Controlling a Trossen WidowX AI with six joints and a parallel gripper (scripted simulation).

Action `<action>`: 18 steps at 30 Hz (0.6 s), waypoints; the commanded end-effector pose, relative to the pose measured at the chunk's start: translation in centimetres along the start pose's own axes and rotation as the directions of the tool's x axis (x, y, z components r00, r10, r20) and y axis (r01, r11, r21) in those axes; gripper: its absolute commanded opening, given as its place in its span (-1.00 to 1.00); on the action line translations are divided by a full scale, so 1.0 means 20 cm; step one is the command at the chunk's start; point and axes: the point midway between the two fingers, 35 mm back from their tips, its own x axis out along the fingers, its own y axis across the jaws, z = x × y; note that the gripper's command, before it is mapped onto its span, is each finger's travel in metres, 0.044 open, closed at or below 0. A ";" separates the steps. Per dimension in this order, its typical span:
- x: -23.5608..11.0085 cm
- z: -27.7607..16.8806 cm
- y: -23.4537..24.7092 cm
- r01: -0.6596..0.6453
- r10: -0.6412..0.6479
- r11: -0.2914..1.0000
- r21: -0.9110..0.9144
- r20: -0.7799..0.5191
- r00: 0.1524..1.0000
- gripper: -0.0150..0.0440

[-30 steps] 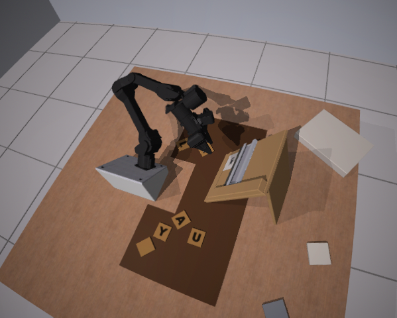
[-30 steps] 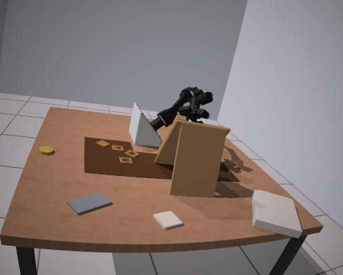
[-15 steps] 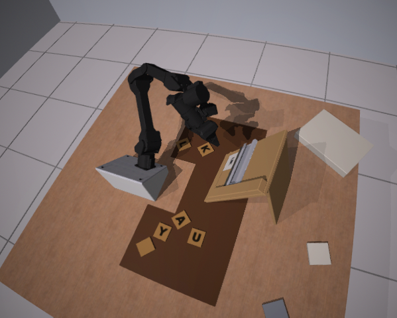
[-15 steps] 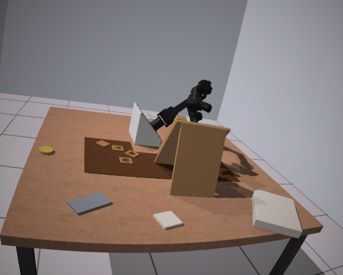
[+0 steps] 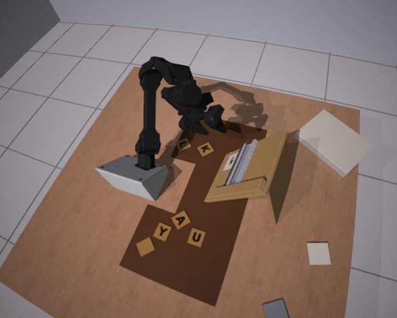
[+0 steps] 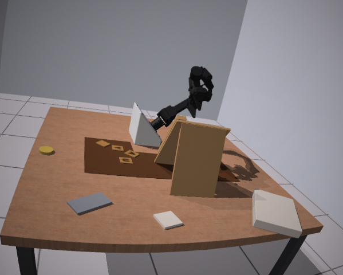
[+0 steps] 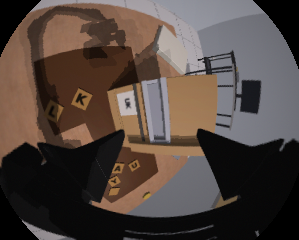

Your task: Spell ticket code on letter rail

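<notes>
The ticket [image 5: 230,161] [image 7: 126,103] on the tilted board [image 5: 272,154] [image 6: 198,160] [image 7: 191,105] reads UK. No tile shows in the grey rail [image 5: 242,162] [image 7: 156,110]; a raised wooden strip stands at one end. The K tile [image 5: 205,149] [image 7: 82,99] and the L tile [image 5: 183,144] [image 7: 54,111] lie near one another. The U tile [image 5: 196,237] [image 6: 125,160] [image 7: 134,165], A tile [image 5: 180,219], Y tile [image 5: 162,231] and a blank-faced tile [image 5: 145,246] lie at the mat's other end. My gripper [image 5: 216,132] [image 6: 196,113] [image 7: 161,133] is open and empty, raised above the table beyond the K tile.
A dark brown mat [image 5: 209,273] lies under the tiles. Behind the board are a large white box [image 5: 335,140] [image 6: 276,209] at the table edge, a small white block [image 5: 319,253] [image 6: 168,219] and a grey slab [image 6: 89,203]. A yellow disc [image 6: 46,149] lies near the left edge.
</notes>
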 end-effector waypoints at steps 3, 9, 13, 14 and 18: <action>-0.09 0.00 -0.10 0.052 -0.044 0.989 -0.137 0.065 0.997 1.00; -0.09 0.00 -0.10 0.052 -0.044 0.989 -0.137 0.065 0.997 1.00; -0.09 0.00 -0.10 0.052 -0.044 0.989 -0.137 0.065 0.997 1.00; -0.09 0.00 -0.10 0.052 -0.044 0.989 -0.137 0.065 0.997 1.00; -0.10 0.04 -0.10 0.052 -0.043 0.989 -0.136 0.065 0.997 1.00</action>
